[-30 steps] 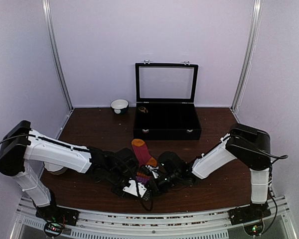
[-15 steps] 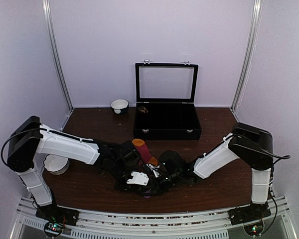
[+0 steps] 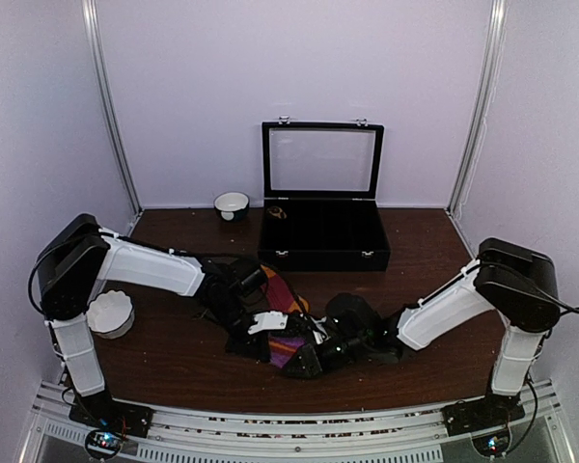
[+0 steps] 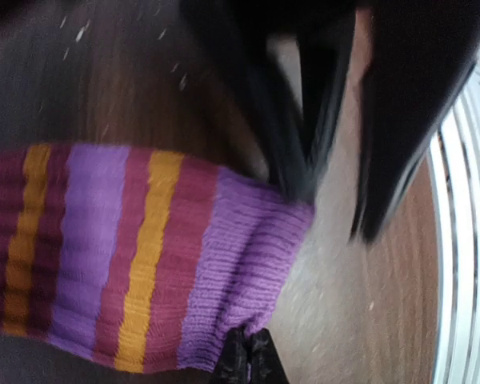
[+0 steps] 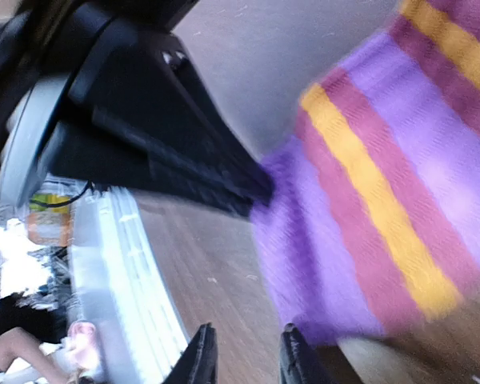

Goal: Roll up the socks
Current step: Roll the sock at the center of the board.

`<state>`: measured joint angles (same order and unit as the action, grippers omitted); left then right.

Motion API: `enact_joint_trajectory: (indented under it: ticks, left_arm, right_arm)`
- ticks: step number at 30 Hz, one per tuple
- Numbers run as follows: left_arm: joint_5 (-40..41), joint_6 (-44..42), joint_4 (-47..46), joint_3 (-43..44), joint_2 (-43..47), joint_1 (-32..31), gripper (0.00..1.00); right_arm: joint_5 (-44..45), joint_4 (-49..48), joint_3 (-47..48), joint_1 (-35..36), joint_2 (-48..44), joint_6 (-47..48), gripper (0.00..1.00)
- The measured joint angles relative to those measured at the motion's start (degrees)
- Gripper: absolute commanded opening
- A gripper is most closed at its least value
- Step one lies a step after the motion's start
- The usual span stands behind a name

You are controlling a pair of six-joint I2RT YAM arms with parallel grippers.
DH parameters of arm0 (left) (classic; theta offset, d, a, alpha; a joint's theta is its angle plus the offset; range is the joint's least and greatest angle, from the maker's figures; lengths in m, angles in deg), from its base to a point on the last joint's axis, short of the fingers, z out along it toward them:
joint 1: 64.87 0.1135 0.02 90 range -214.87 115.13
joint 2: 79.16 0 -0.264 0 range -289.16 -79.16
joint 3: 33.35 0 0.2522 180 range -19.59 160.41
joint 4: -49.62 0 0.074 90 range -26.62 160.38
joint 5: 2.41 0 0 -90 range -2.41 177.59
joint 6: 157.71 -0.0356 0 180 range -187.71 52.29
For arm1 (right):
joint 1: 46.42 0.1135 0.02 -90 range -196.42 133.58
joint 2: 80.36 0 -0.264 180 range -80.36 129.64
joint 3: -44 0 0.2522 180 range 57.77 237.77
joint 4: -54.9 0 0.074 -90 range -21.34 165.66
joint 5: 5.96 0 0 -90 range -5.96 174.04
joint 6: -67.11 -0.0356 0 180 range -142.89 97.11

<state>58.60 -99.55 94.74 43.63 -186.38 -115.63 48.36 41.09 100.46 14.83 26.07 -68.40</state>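
Observation:
A magenta-red sock [image 3: 280,294] with purple and orange stripes lies mid-table between the two arms. Its purple ribbed cuff [image 4: 248,256] fills the left wrist view. My left gripper [image 4: 252,362] is shut on the cuff's lower edge, with fabric pinched between its tips. In the top view the left gripper [image 3: 278,338] sits over the sock's near end. My right gripper [image 5: 246,356] is open just beside the cuff [image 5: 320,264], with only bare table between its fingers. From above, the right gripper [image 3: 305,355] lies low, close to the left one.
A black case [image 3: 323,253] with its glass lid raised stands behind the sock. One small white bowl [image 3: 232,204] sits at the back wall, another [image 3: 109,313] by the left arm. The table's metal front rail [image 5: 120,264] runs close to both grippers.
My left gripper has shut on the sock's cuff and its arm has swung toward the back. My right gripper has opened, let go of the sock, and drawn slightly right.

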Motion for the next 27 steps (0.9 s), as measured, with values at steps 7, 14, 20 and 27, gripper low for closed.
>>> enact_joint_trajectory:
  ticks: [7, 14, 20, 27]
  left_arm:
    - [-4.3, 1.3, 4.5, 1.6, -2.2, 2.8, 0.00]
    - [-10.4, 2.0, 8.7, 4.2, -5.0, 3.8, 0.00]
    - [-17.5, 2.4, 14.0, 7.7, -7.5, 7.1, 0.00]
    - [-22.4, 2.6, 17.9, 9.8, -9.7, 7.6, 0.00]
  right_arm:
    - [8.2, 5.8, -1.5, 1.6, -5.8, 8.0, 0.40]
    - [22.4, 13.6, -1.6, 9.9, -11.3, 20.5, 1.00]
    - [39.9, 19.1, -0.1, 17.7, -15.4, 27.6, 1.00]
    - [60.3, 20.7, -5.0, 18.1, -16.0, 22.7, 1.00]
